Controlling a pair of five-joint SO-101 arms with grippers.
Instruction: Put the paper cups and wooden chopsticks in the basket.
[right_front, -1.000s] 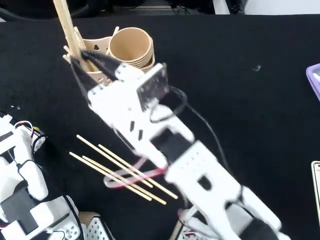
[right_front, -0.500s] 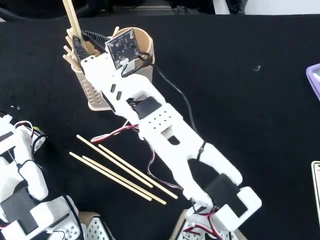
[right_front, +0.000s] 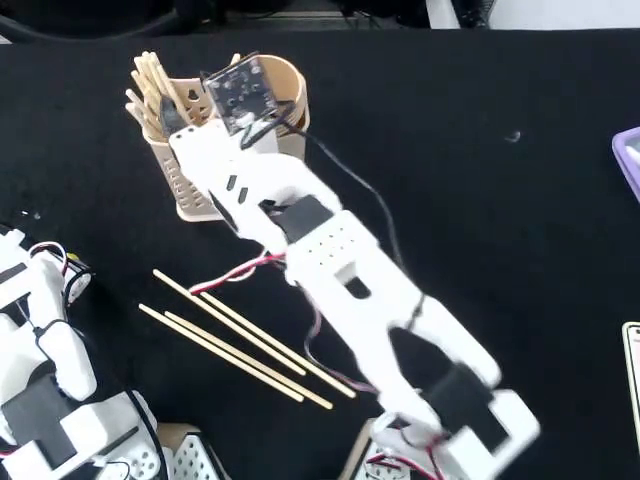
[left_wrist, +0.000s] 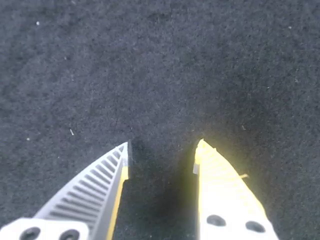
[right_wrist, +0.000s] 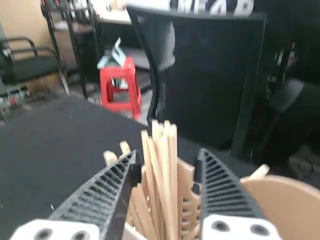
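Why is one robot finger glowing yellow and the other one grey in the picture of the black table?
Left wrist view: strong light lands on one finger of the left gripper, so it glares yellow-white. Left wrist view: the other finger sits in shade and looks grey. Left wrist view: their shadow darkens the black tablecloth in the gap between them.

A black cloth (right_front: 500, 200) covers the whole table. Past its far edge stands a red stool (right_wrist: 120, 82). A dark chair with armrests (right_wrist: 27, 60) and a metal rack (right_wrist: 75, 30) stand nearby. A tall black chair back rises close behind the table.
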